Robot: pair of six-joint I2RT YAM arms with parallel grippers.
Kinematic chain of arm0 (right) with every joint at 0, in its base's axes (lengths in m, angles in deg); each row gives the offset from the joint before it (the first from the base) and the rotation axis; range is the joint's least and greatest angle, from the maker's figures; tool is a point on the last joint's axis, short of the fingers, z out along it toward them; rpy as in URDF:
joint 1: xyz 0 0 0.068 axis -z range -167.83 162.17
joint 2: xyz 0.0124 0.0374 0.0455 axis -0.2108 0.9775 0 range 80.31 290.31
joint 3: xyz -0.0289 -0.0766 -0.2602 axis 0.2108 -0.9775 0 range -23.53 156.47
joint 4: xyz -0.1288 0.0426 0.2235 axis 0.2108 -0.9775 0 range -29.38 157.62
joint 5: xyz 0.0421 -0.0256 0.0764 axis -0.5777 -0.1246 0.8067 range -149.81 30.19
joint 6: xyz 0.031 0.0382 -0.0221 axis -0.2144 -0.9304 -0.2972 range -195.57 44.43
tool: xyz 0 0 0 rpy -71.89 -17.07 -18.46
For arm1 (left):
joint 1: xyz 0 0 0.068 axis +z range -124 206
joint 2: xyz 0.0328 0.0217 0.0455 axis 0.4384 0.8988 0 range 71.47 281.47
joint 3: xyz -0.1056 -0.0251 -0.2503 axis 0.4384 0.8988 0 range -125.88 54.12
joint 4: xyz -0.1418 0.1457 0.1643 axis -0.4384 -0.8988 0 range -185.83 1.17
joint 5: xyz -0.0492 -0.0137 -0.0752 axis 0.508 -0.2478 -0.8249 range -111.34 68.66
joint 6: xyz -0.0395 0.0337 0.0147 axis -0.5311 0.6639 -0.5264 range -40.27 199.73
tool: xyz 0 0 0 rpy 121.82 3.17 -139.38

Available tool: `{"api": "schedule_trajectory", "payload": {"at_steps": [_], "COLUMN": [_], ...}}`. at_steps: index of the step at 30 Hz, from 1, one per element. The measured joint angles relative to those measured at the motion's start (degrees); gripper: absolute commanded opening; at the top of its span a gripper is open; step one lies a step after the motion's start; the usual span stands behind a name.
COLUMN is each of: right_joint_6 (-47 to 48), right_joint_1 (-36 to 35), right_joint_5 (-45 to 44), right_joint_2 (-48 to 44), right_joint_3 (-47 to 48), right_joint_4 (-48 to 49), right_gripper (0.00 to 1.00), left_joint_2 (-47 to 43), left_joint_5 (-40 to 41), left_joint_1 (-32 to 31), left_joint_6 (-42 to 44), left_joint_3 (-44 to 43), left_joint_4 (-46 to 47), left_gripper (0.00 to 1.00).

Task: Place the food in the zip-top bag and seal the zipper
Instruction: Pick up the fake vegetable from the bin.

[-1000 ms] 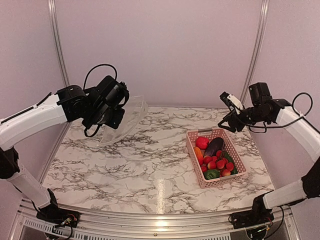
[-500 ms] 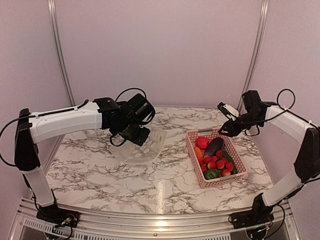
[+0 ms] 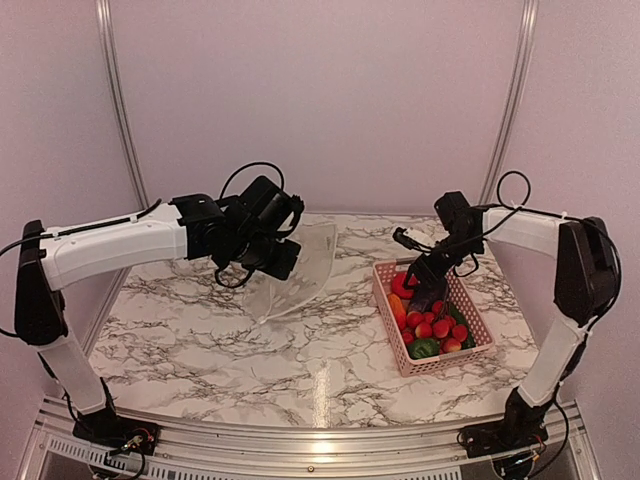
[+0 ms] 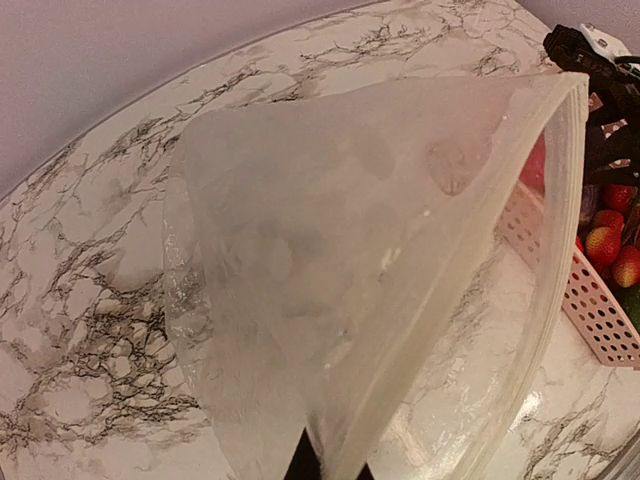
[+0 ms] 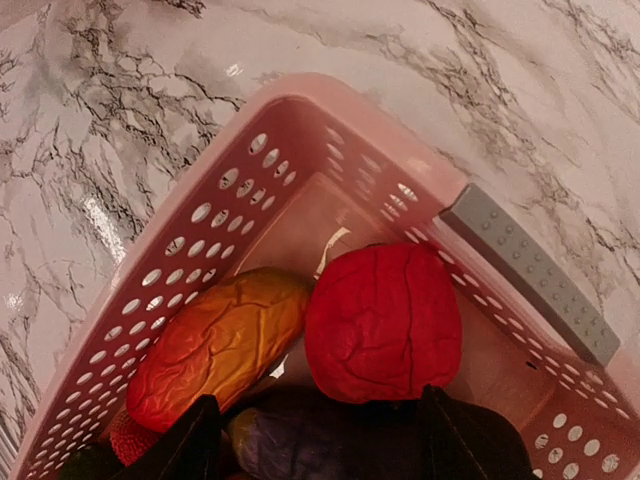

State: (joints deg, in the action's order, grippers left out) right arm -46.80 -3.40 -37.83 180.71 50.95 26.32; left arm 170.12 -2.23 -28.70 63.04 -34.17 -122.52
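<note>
Pinches zip-top bag (image 4: 350, 250) in tightly closed left tool (image 4: 328, 468), with film fanning out ahead. Holds right tool (image 5: 330, 445) fingers apart, straddling purple eggplant (image 5: 320, 415) in pink basket (image 5: 230, 190), red fruit (image 5: 383, 320) just beyond. Best to sink lower, close mid-body, lift clear of the slotted wall. Glossy marbled worktop (image 3: 300, 360); pale walls, metal posts.

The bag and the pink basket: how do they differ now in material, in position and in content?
The bag is clear and floppy; the basket is pink, stiff and full of holes. The bag is held up by the left gripper; the basket stands on the table. The bag shows no food inside; the basket holds all the food. Both are containers.
</note>
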Motion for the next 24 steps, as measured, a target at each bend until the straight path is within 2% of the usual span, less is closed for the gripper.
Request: {"api": "schedule_trajectory", "payload": {"at_steps": [6, 16, 22, 24], "right_joint_6": [0.02, 0.09, 0.22, 0.22], "right_joint_1": [-0.24, -1.36, -1.46, -1.46], "right_joint_5": [-2.05, -4.68, -7.19, -7.61], "right_joint_2": [2.91, 8.02, 10.84, 10.95], "right_joint_3": [1.55, 5.29, 5.79, 5.73], "right_joint_4": [-0.85, -0.79, -0.26, 0.0], "right_gripper": [0.65, 0.78, 0.79, 0.74], "left_joint_2": [-1.22, -2.16, -4.66, -5.14], "left_joint_5": [-0.02, -0.96, -2.16, -2.4], "left_joint_1": [0.0, 0.0, 0.0, 0.0], "left_joint_6": [-0.28, -1.29, -2.05, -2.16], "left_joint_3": [1.55, 3.76, 6.25, 6.34], "left_joint_4": [1.62, 3.93, 6.21, 6.73], "left_gripper": [0.0, 0.0, 0.0, 0.0]}}
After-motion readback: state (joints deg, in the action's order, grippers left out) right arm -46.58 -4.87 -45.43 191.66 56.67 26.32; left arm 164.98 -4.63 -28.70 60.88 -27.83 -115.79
